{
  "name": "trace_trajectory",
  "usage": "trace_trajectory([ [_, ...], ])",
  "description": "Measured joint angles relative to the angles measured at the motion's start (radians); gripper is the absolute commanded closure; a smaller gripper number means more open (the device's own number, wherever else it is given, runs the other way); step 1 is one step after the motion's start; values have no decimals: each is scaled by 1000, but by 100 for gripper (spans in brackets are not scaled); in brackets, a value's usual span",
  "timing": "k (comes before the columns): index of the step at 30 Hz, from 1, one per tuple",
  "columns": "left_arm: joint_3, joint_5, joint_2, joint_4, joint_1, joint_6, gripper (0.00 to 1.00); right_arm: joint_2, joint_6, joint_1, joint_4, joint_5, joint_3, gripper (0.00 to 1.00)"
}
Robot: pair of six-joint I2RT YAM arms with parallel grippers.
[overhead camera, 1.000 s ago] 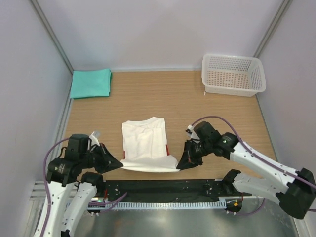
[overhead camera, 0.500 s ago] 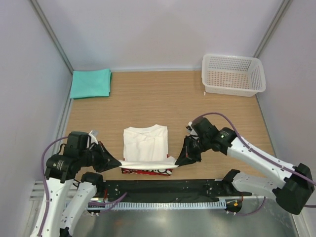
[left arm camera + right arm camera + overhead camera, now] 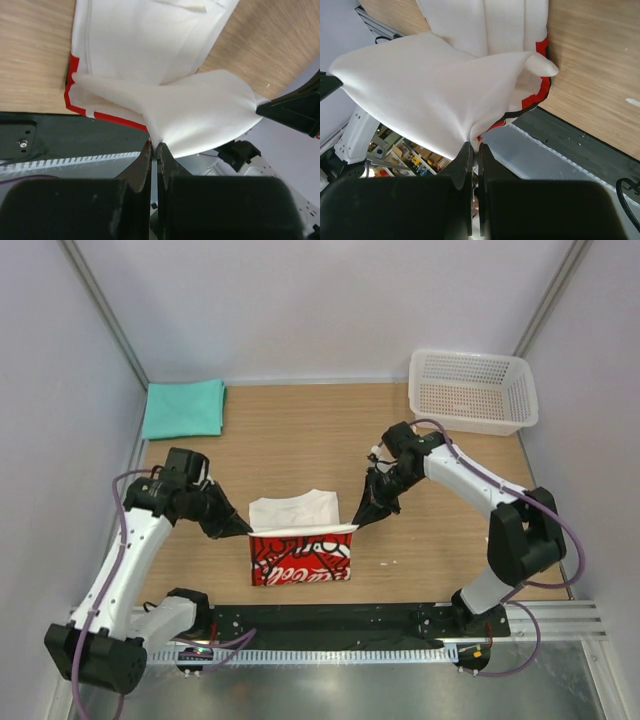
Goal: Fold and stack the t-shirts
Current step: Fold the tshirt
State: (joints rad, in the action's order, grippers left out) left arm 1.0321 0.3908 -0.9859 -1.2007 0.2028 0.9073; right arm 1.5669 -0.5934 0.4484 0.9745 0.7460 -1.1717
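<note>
Change since earlier views: both arms have swung away from their bases, taking the near hem of the white t-shirt (image 3: 296, 511) with them. Its red print (image 3: 300, 560), hidden a second ago, now faces up.

Left gripper: we see the left gripper (image 3: 243, 531) (image 3: 155, 150) with jaws pressed together on a pinch of white cloth at the left end of the raised hem.

Right gripper: the right gripper (image 3: 357, 524) (image 3: 474, 147) is likewise clamped on the right end of that hem.

Shirt position: the white t-shirt sits at the near middle of the table (image 3: 440, 540). The printed panel slopes from the table up to the held hem, and the rest lies flat beyond it.

Governing relation: the held hem runs left to right between the two grippers, parallel to the near table edge. The flat part of the shirt lies on the far side of that line, so we judge the fold must carry both ends away from the bases together. Neither arm is nearer; each holds one end.

Stack target: the teal t-shirt (image 3: 183, 408) lies folded in the far-left corner, well apart, on the left arm's side.

Not involved: the basket (image 3: 470, 368), far right.
</note>
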Motion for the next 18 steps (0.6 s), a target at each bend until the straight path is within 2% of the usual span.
trace_trajectory([
  [7,12,-45,-261,146,-50,-16,100,305,72,-73,21,20,-266,99],
  [12,93,-68,-445,219,-126,-58,100,517,90,-86,3,44,-498,95],
  [18,120,-65,-539,303,-219,-80,100,699,87,-79,-7,75,-732,93],
])
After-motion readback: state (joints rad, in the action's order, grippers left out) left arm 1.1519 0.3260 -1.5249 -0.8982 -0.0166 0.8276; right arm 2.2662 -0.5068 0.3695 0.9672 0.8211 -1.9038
